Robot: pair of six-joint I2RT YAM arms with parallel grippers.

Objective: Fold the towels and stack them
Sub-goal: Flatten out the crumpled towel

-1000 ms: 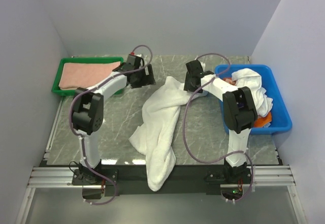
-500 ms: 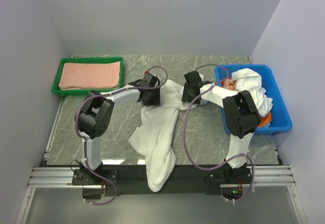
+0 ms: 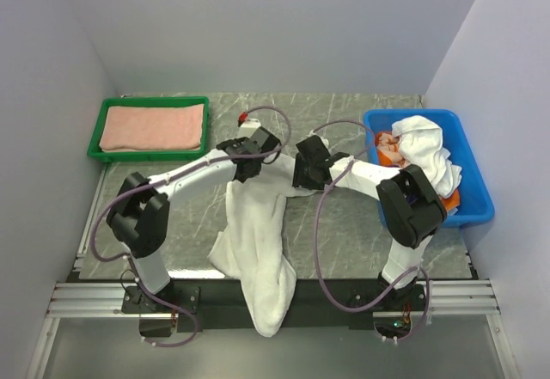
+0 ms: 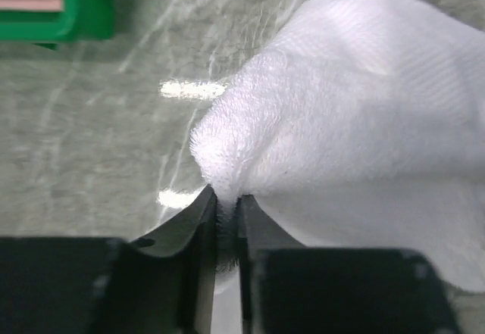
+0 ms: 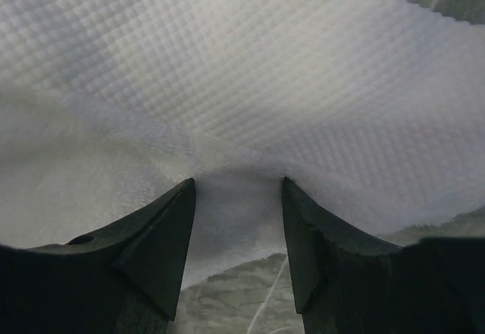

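Note:
A large white towel [image 3: 258, 224] lies crumpled mid-table, its near end hanging over the front edge. My left gripper [image 3: 250, 171] is at its far left corner. In the left wrist view, that gripper [image 4: 226, 201] is shut on the towel's fluffy edge [image 4: 356, 114]. My right gripper [image 3: 299, 175] is at the far right corner. In the right wrist view, its jaws [image 5: 236, 190] stand fairly wide, with the towel [image 5: 265, 84] lying flat under and between them. A folded salmon-pink towel [image 3: 153, 127] lies in the green tray [image 3: 150, 101].
The blue bin [image 3: 477, 198] at the right holds another white towel [image 3: 425, 143] and an orange one [image 3: 445, 203]. The green tray's corner [image 4: 76, 16] shows in the left wrist view. Grey walls close in three sides.
My left gripper swung right from beside the tray to the towel's corner and shut on it. The right gripper moved left and nearer, and the towel slid toward the front edge.

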